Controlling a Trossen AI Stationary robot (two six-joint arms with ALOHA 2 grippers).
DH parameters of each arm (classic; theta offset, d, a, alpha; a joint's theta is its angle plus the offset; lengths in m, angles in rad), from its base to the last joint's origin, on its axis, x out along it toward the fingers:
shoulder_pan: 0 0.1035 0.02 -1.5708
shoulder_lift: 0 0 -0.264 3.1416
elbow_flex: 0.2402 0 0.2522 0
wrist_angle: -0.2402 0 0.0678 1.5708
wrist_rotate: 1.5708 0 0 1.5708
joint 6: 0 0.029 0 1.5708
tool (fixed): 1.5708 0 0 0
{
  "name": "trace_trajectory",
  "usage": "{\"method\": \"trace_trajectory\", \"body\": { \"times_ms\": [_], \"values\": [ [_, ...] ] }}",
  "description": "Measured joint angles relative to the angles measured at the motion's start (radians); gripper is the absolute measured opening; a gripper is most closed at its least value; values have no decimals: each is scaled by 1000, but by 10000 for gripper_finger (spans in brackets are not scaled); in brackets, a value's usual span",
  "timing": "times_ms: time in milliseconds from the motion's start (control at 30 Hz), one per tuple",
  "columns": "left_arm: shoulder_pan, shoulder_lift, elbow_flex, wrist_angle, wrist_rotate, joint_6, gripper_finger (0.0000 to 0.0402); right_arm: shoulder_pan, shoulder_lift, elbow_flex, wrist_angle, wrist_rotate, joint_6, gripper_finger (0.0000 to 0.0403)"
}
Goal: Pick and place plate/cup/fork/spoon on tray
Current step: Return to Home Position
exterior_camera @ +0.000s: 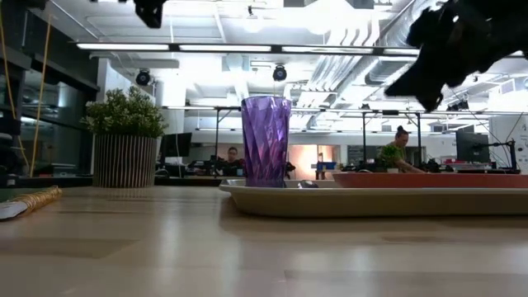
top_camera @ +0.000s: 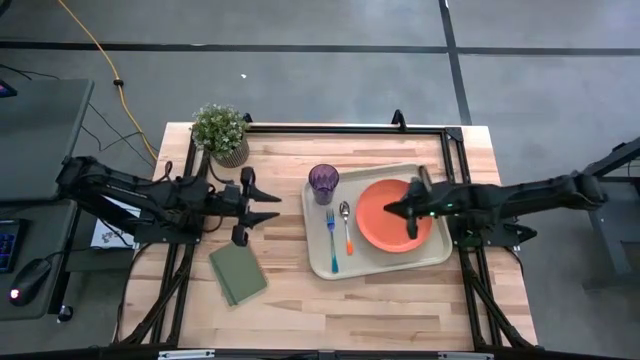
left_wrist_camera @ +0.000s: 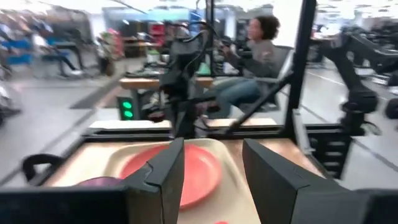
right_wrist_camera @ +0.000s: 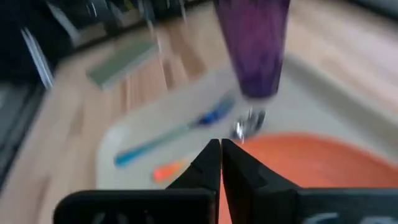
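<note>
The big cream tray [top_camera: 378, 262] has round corners and a raised edge. It lies on the wooden surface [top_camera: 300, 300]. On it sits a round, flat orange plate [top_camera: 380, 215]. A see-through purple cup [top_camera: 323, 184] stands upright at one corner. The fork [top_camera: 331, 238] with a blue handle and the spoon [top_camera: 346, 224] with an orange tip lie side by side between cup and plate. The right fingers [top_camera: 393, 211] are together, above the plate. The left fingers [top_camera: 270, 207] are apart, well away from the tray.
</note>
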Motion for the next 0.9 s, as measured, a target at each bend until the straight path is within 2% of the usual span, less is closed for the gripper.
{"method": "trace_trajectory", "body": {
  "times_ms": [133,233,467,633,900],
  "values": [
    [0,-41,-111,132,-35,34,140,0,-159,-33,29,37,-54,4],
    [5,-90,-191,193,-41,36,119,0,-219,-37,41,39,-110,3],
    [45,-229,-300,197,-55,48,12,0,-234,-37,76,48,-177,0],
    [55,-301,-351,195,-55,44,6,0,-229,-37,71,50,-204,0],
    [53,-346,-352,119,-55,44,1,0,-229,-37,7,42,-238,0]
  ]
}}
